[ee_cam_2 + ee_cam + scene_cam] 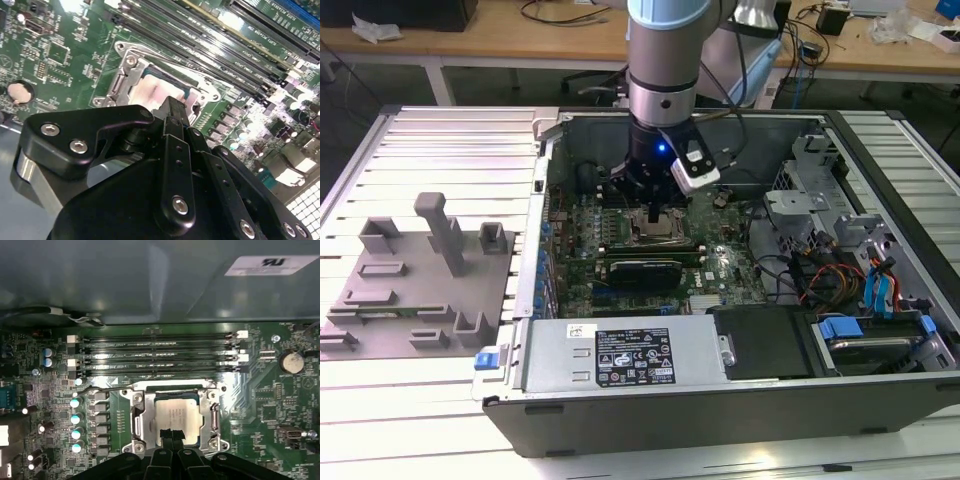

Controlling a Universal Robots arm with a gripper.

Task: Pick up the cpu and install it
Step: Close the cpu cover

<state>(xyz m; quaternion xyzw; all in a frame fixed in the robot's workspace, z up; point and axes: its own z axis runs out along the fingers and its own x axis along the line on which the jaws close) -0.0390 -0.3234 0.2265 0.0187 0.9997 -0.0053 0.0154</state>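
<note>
1. The claw (170,434) is closed, its 2 fingertips pressed together with nothing between them.
2. The cpu (177,412) lies flat in the socket (138,421), directly under the claw's tips; I cannot tell whether they touch.
3. Memory slots (160,354) run beyond the socket, ahead of the claw.

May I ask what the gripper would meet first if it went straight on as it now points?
Most likely the cpu, lying in the socket directly beneath the gripper; the gap between them is unclear.
</note>
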